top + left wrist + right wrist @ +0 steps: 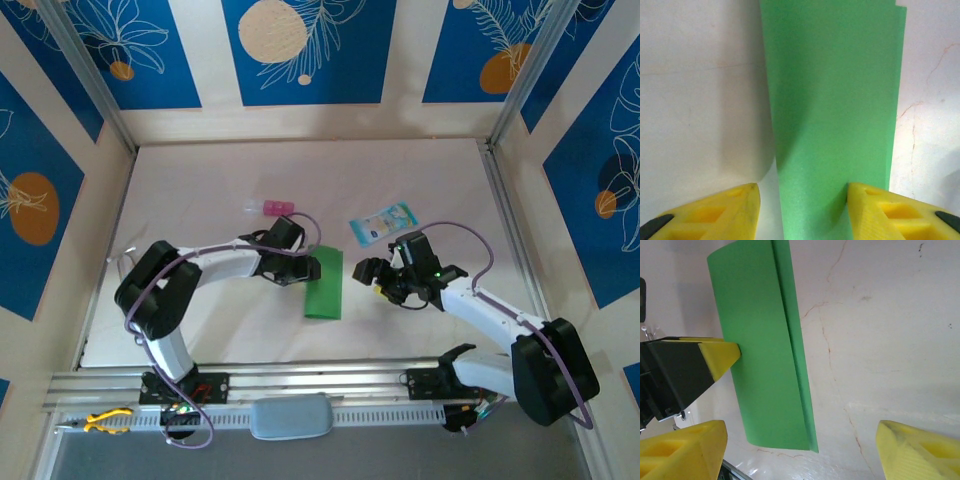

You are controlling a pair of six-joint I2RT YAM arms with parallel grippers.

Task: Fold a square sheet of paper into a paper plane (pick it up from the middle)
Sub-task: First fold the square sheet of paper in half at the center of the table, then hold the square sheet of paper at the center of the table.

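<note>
Left gripper (803, 189) straddles the half-folded green paper (324, 285), jaws parted, not gripping; right gripper (367, 272) gapes empty; crease-pressing likely next.

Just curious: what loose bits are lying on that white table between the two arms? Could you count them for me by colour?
Green, the folded sheet of paper: 1
Pink, the small block: 1
Pale blue, the printed packet: 1
Total: 3
</note>
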